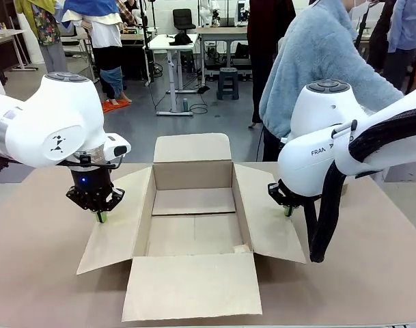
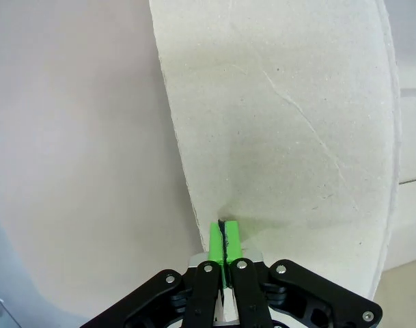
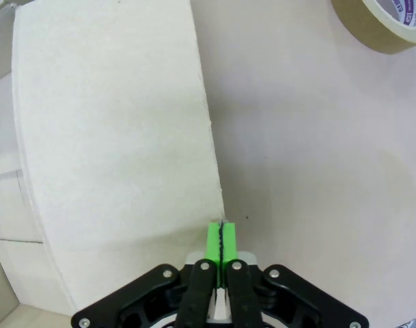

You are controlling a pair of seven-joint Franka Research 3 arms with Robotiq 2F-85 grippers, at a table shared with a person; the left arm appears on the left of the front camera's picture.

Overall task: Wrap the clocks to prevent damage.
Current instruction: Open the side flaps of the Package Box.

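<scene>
Two risks stood out. Both pincers were pressed together with nothing between the pads, so each could only push with a narrow tip. The left gripper (image 1: 100, 216) bore down near the outer edge of the left flap (image 1: 115, 232), and the right gripper (image 1: 287, 211) sat at the very edge of the right flap (image 1: 269, 219), where cardboard met table (image 1: 37, 273). I judged that a tip so close to an edge could slip off onto the table, letting the flap spring up. Too hard a press could crease the cardboard or shove the whole box (image 1: 194, 174) sideways, since nothing else held it. In the right wrist view, a roll of tape (image 3: 382, 24) lay in the upper right corner, well apart from the tip; a wide sweep of that arm might knock it. A person (image 1: 324, 55) leaned in at the upper right of the front view, close behind the right arm.

Both arms came in from the frame's sides with wrists turned steeply down, fingers pointing at the table, roughly mirroring each other across the box. The box sat open in the middle of the frame, all four flaps splayed outward. Where the clocks lay I could not tell.
</scene>
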